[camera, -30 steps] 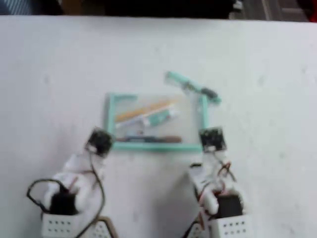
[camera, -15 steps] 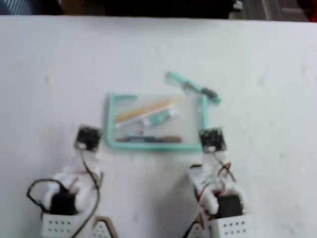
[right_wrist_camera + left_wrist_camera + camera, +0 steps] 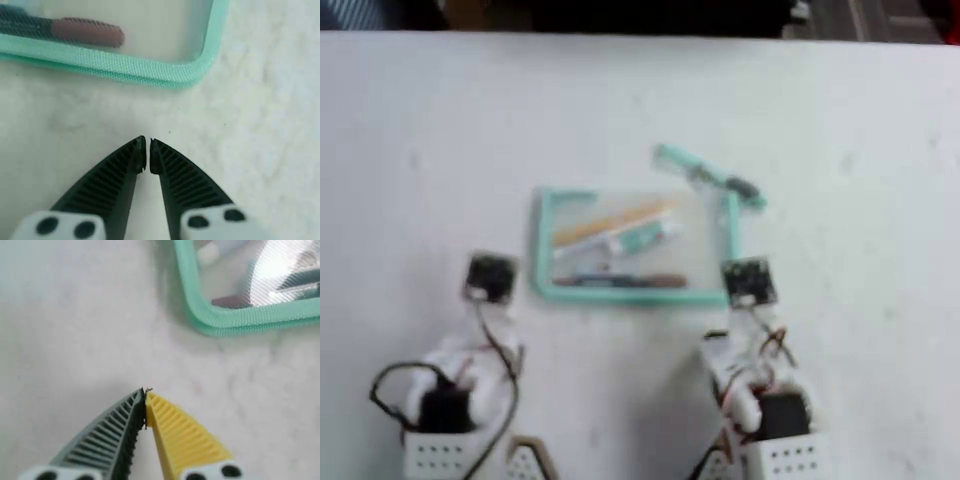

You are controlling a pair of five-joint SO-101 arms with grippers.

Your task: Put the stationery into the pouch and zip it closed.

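The job looks finished here. The pouch lies flat in the middle of the bench, and through its clear face we can make out a yellow pencil, a teal-and-white stick and a dark pen already inside. No piece is plainly left out: a teal strip lies slantwise on the bench just beyond the pouch's far right corner, but so close that we can't tell whether it touches the rim, or whether it is part of the pouch.

So we judge the loading step finished. Whether the zip is open, and along which edge it runs, we can't say from here.

The left claw is clenched tip to tip on nothing, low over bare bench just beside the pouch's near left corner. The right claw is clenched too, bar a hairline gap, and empty, just off the near right corner.

Next, as we read it, the right claw has nothing to fetch and can stay put.

What's in the way? Nothing that we can see, as there is no piece plainly left to reach for.
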